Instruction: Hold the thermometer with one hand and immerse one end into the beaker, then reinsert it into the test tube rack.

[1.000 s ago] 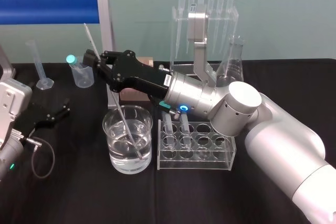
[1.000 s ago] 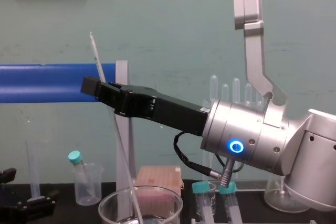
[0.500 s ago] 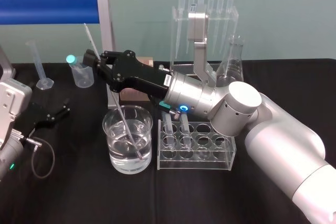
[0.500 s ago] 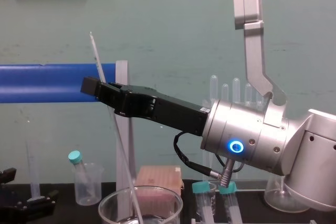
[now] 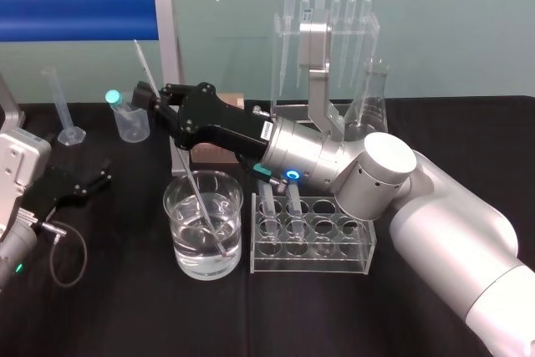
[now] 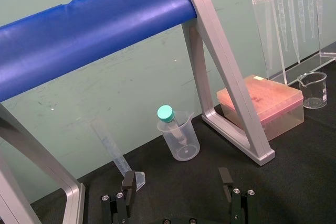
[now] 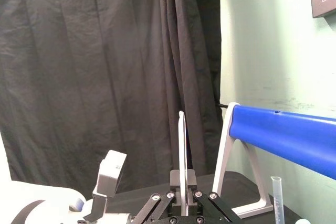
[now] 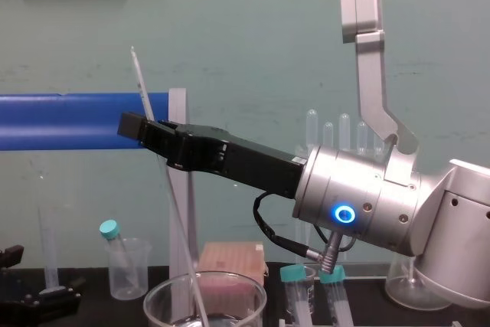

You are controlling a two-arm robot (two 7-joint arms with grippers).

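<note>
Thermometer (image 5: 185, 156) pinched in R hand (image 5: 150, 96), fingers closed, lower end in beaker (image 5: 180, 248)

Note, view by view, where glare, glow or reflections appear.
Head view: highlights glint on the beaker rim. Chest view: a blue ring glows behind the right gripper holding the thermometer. Left wrist view: sheen along the blue bar beyond the left gripper.
</note>
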